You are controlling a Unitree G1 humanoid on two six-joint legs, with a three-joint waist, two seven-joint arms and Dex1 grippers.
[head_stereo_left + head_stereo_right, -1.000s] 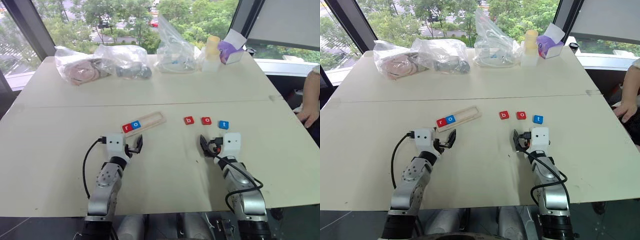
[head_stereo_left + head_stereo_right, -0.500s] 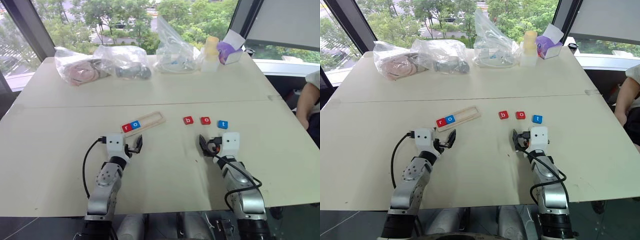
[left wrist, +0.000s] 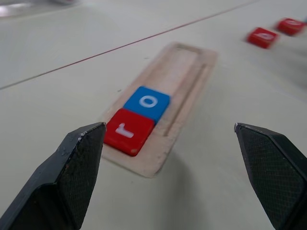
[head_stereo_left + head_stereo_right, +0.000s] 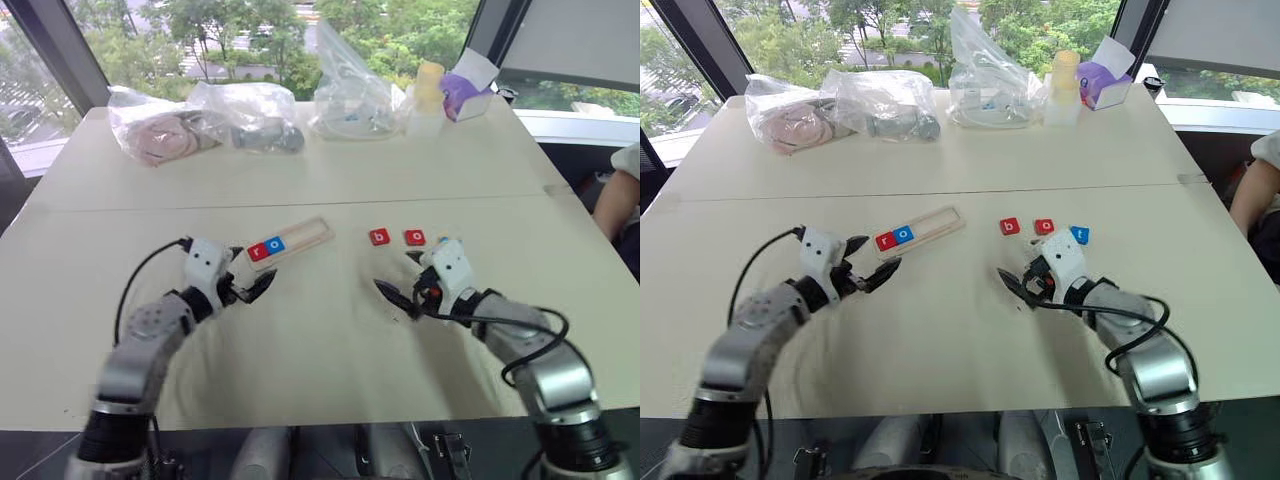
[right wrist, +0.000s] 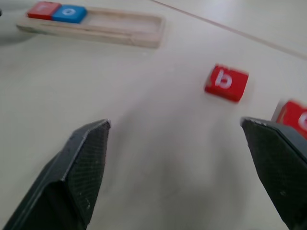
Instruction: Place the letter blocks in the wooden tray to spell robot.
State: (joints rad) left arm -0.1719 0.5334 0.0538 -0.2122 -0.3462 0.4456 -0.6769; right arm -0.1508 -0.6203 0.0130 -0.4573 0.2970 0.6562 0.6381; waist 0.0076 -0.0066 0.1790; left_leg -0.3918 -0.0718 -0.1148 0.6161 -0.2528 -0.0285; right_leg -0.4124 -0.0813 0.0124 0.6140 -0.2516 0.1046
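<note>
Nearest the robot, the left gripper (image 4: 252,291) hangs just above the table (image 4: 300,380) with its jaws wide apart and empty, pointing toward the near-left end of the wooden tray (image 4: 305,236). The right gripper (image 4: 398,297) sits over bare tabletop on the right, jaws likewise spread and holding nothing. The tray is a long, narrow, pale wood piece with a raised rim, lying at a slant with its left end nearer. It holds two tiles, touching side by side at the left end: a red block marked r (image 3: 128,131) in the end position, then a blue block marked o (image 3: 147,102). The remaining length of the tray is bare wood. To the right of the tray, well apart from it, the red b block (image 4: 379,237) lies flat on the table, with a second red block (image 4: 414,237) just beside it; its letter is o. A blue block (image 4: 1080,235) lies further right, partly hidden behind the right wrist. Along the far edge stand three clear plastic bags (image 4: 250,115) with contents, a pale bottle (image 4: 427,88), and a small purple-and-white box (image 4: 465,85). A person's arm (image 4: 617,195) shows at the right edge.
</note>
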